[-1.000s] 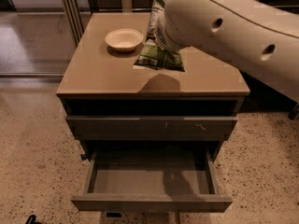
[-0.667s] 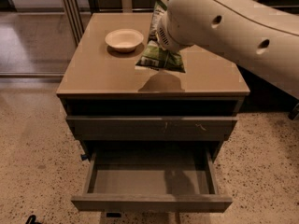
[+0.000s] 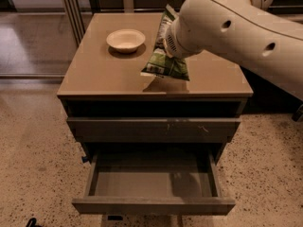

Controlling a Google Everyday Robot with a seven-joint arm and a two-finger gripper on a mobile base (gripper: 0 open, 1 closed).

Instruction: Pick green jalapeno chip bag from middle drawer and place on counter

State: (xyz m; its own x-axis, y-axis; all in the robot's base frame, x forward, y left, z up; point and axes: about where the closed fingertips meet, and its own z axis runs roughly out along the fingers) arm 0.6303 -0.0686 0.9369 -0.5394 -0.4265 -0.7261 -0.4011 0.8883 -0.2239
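Pincer (image 3: 168,36) sat at the end of the white arm (image 3: 227,30), tucked behind the wrist and against the upper half of the chip bag (image 3: 164,56) — whether it was clamped or let go could not be told from this side. The bag hung tilted just below and in front of it. Its lower edge looked slightly clear of the counter (image 3: 104,74), with a shadow underneath, so I judged it was held for the set-down rather than resting. The spot made sense: bare top beneath, and the bowl (image 3: 126,39) well off to one side of the pincer, nothing to knock. Far below the pincer the open drawer (image 3: 154,186) stood pulled out with its tray bare — the lifting part looked done. The tan top was smooth and faintly glossy, and a speckled floor (image 3: 33,141) spread round the cabinet.
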